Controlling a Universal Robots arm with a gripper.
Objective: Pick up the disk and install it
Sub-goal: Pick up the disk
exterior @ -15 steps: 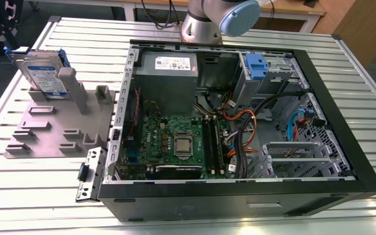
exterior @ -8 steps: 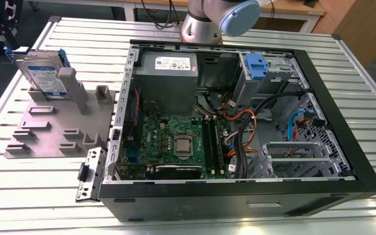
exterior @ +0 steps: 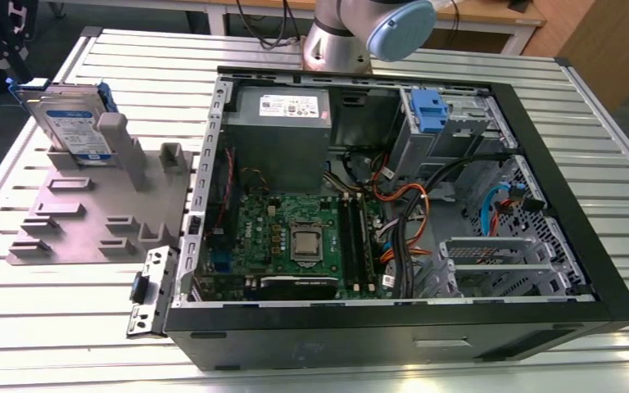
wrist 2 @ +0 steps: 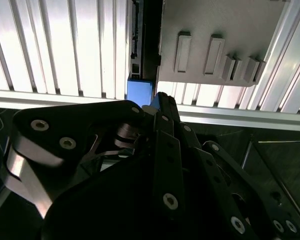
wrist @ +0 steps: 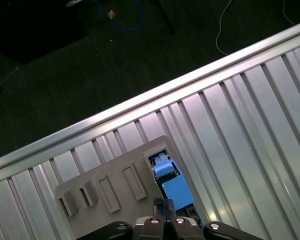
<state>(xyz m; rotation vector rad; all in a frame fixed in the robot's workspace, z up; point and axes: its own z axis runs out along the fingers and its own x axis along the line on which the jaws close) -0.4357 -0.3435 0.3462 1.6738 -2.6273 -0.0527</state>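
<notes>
Blue-railed disk point(exterior: 74, 123) stands upright in grey holder point(exterior: 85, 213) on slatted desk point(exterior: 128, 57), at exterior view's left. Holder sits just beside open PC case point(exterior: 402, 205). Claw point(wrist: 163, 204) hangs above disk, aimed at its blue top edge; tips closed together, gripping nothing.

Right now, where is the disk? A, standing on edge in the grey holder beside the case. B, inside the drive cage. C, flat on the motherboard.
A: in the exterior view the disk stands upright in the grey holder, outside the open computer case on the exterior view's left.
</notes>
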